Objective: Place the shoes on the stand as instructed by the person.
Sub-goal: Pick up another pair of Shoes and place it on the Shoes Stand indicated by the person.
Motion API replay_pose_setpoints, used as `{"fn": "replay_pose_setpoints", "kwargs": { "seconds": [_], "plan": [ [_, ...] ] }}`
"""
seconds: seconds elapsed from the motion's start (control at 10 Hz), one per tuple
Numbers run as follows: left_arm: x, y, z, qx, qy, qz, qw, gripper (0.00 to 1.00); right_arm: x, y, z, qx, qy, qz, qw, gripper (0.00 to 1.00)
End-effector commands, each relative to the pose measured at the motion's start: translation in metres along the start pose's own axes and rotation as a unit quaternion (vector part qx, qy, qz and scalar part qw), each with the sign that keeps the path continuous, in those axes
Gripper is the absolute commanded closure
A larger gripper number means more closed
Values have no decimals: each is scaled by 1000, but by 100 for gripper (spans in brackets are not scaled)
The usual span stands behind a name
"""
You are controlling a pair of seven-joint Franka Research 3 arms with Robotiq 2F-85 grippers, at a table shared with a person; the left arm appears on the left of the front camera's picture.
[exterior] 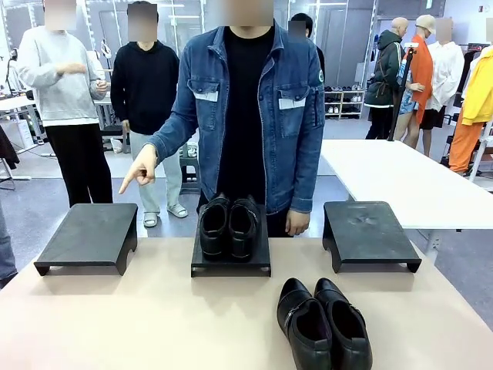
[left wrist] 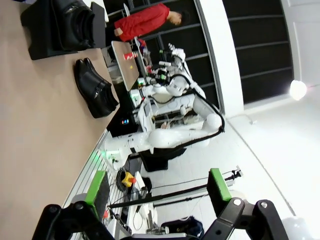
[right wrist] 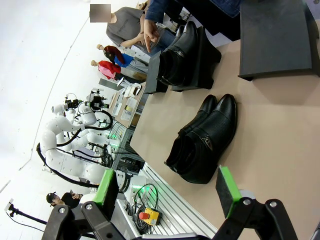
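The left gripper (left wrist: 157, 190) and right gripper (right wrist: 167, 190) both stand wide, holding nothing. The loose pair (exterior: 323, 324) lies near, right of centre, on the table (exterior: 139, 316); the other pair (exterior: 229, 227) sits on the middle stand (exterior: 231, 266). The person's hand (exterior: 142, 169) points at the left stand (exterior: 88, 235) — likely the target; grasp by the collars and carry over level.

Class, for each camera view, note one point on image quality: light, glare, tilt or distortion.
Front view: even light, sharp, soft sheen on the near shoes. Left wrist view: rolled sideways, a lamp flares white, straight edges bow. Right wrist view: also rolled, pale background washed out, shoes crisp.
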State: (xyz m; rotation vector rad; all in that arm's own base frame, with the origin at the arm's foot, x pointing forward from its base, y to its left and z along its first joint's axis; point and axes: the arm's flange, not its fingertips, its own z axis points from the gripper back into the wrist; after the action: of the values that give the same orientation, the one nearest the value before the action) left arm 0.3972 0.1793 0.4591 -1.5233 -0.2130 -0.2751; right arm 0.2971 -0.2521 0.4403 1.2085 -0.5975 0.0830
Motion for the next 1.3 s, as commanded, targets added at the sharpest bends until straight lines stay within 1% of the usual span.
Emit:
{"fn": "replay_pose_setpoints", "kwargs": {
  "seconds": [0.0, 0.1, 0.2, 0.3, 0.5, 0.6, 0.7, 0.8, 0.9, 1.1, 1.2],
  "plan": [
    [42, -50, -46, 50, 52, 8, 997, 0, -1, 2, 1, 3, -2, 3, 1000, 0],
    [57, -76, -75, 74, 70, 16, 995, 0, -1, 2, 1, 3, -2, 3, 1000, 0],
    [67, -100, -107, 89, 92, 33, 991, 0, -1, 2, 1, 3, -2, 3, 1000, 0],
    [72, -120, -141, 120, 103, 51, 986, 0, -1, 2, 1, 3, -2, 3, 1000, 0],
    [77, -144, -206, 166, 104, 76, 978, 0, -1, 2, 1, 3, -2, 3, 1000, 0],
    [79, -154, -244, 188, 113, 84, 972, 0, -1, 2, 1, 3, -2, 3, 1000, 0],
    [77, -163, -290, 225, 112, 102, 963, 0, -1, 2, 1, 3, -2, 3, 1000, 0],
    [73, -168, -332, 268, 112, 93, 952, 0, -1, 2, 1, 3, -2, 3, 1000, 0],
    [69, -171, -375, 300, 114, 97, 942, 0, -1, 2, 1, 3, -2, 3, 1000, 0],
    [70, -164, -447, 385, 125, 80, 911, 0, -1, 2, 1, 3, -2, 3, 1000, 0],
    [68, -159, -475, 420, 124, 75, 896, 0, -1, 2, 1, 3, -2, 3, 1000, 0]
  ]
}}
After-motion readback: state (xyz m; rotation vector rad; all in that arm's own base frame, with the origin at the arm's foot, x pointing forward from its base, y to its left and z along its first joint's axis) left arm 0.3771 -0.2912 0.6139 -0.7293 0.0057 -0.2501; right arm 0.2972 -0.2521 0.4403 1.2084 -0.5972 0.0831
